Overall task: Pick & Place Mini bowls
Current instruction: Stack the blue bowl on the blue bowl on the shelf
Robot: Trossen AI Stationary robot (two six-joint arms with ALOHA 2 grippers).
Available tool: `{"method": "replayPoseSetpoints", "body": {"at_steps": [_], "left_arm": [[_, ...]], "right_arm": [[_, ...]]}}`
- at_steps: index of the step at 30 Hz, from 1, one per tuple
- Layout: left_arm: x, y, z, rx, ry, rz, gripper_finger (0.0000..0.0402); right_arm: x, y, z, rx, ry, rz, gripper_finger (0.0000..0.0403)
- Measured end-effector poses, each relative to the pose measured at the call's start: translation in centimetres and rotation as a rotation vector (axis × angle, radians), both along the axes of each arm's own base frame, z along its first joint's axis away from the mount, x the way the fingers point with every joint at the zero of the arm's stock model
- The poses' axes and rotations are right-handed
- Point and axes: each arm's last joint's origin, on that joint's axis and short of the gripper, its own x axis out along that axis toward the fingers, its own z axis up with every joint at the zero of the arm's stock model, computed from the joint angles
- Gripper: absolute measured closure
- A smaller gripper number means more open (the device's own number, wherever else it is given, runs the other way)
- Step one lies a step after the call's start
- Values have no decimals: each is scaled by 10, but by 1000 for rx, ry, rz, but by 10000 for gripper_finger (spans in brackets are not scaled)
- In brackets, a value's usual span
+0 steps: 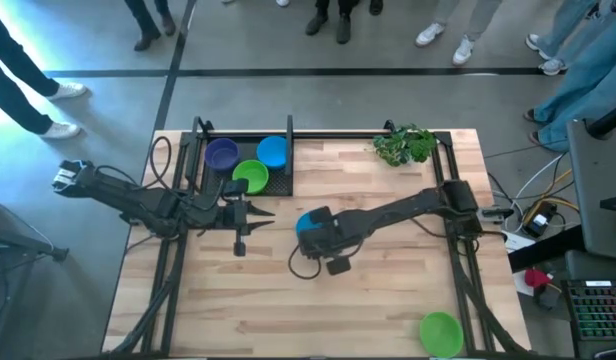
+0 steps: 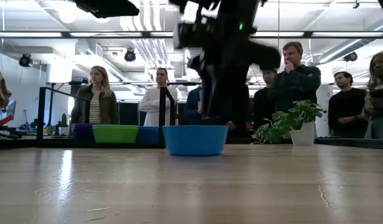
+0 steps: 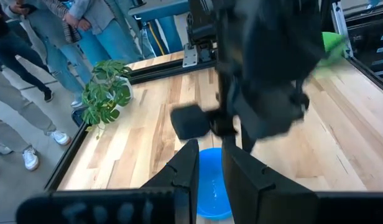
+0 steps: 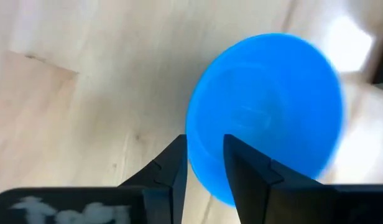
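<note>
1. Your right end effector [image 4: 204, 155] hangs over the middle of the tabletop [image 1: 388, 300], its two fingers parted by a narrow gap that straddles the near rim of a blue mini bowl [image 4: 266, 112]. The bowl sits flat on the wood. Whether the pads touch the rim, you cannot tell.
2. Your left end effector [image 1: 250, 222] waits just beside it, on the left, slightly parted and empty, pointing at the same blue bowl.
3. Farther back, three bowls already rest in the black-framed corner: purple mini bowl [image 1: 222, 153], green mini bowl [image 1: 251, 176] and a second blue mini bowl [image 1: 272, 151].
4. A stray green bowl [image 1: 440, 332] lies alone near the front right edge, well apart from the rest.
5. The plant sprig [image 1: 406, 145] stands at the far right; onlookers [image 2: 294, 78] stand beyond the tabletop.
6. Risk, in my judgement: with the rim between the fingers, lifting before they fully clear could tip or drag the bowl. A sideways swing could also clip the left arm, since the two stand so close.
</note>
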Motion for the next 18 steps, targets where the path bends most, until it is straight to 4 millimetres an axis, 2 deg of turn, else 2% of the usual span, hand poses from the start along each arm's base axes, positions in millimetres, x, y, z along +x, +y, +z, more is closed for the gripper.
{"method": "replayPoseSetpoints", "body": {"at_steps": [5,11,18], "left_arm": [[3,1,-2,5,12,10,337],[18,4,-18,14,85,99,337],[41,13,-46,-21,203,186,337]], "right_arm": [[-20,-1,45,25,-63,-28,312],[-47,-1,97,57,-188,-26,324],[-74,-4,133,80,-292,-12,334]]}}
